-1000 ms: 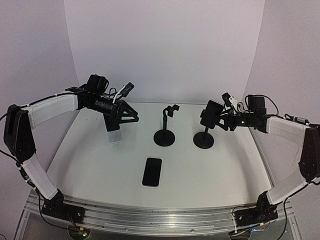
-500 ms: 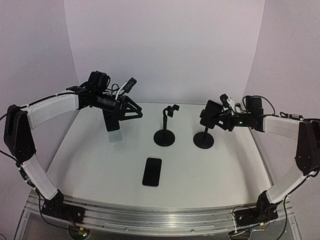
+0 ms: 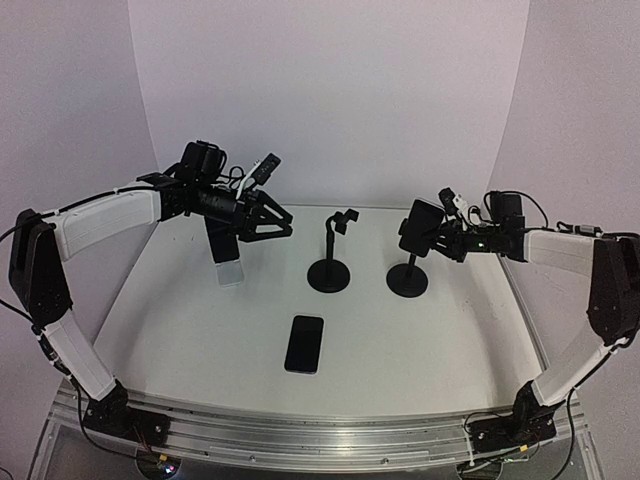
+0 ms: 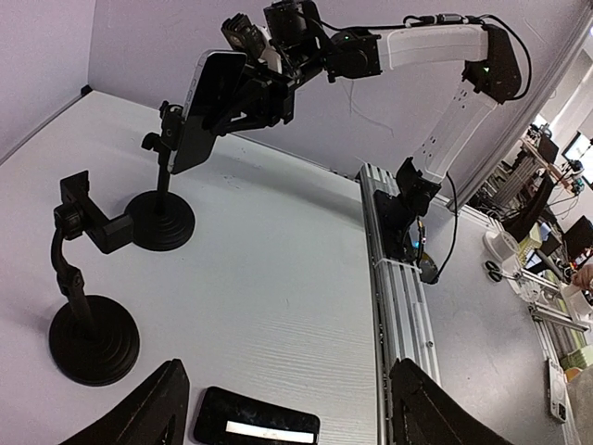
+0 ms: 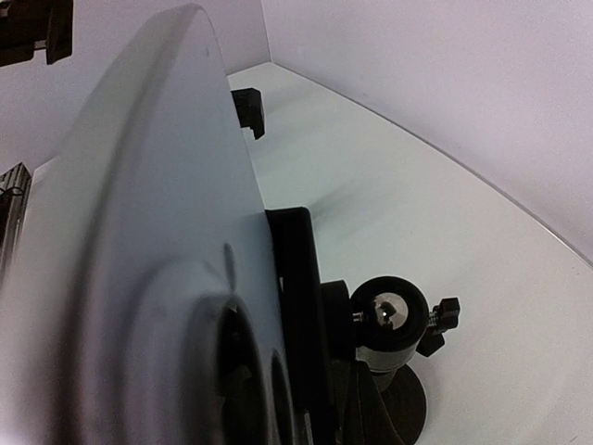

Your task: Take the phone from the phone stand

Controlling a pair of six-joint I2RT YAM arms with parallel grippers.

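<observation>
R tool (image 3: 441,236) clenched on edge of phone (image 3: 421,226); phone seated in cradle atop phone stand (image 3: 408,279), rear-right of bench (image 3: 180,330). L tool (image 3: 283,224) released, fingers wide apart, hovering off bench, left of empty stand (image 3: 328,272). 2nd phone (image 3: 304,343) flat, near-centre.

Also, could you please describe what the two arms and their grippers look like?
Both arms have white shells on the long links, the left arm and right arm alike, with black joints and bases. Loose cables loop at each wrist. The left gripper and right gripper are black, the left's fingers triangular. A green light glows near the right wrist.
</observation>
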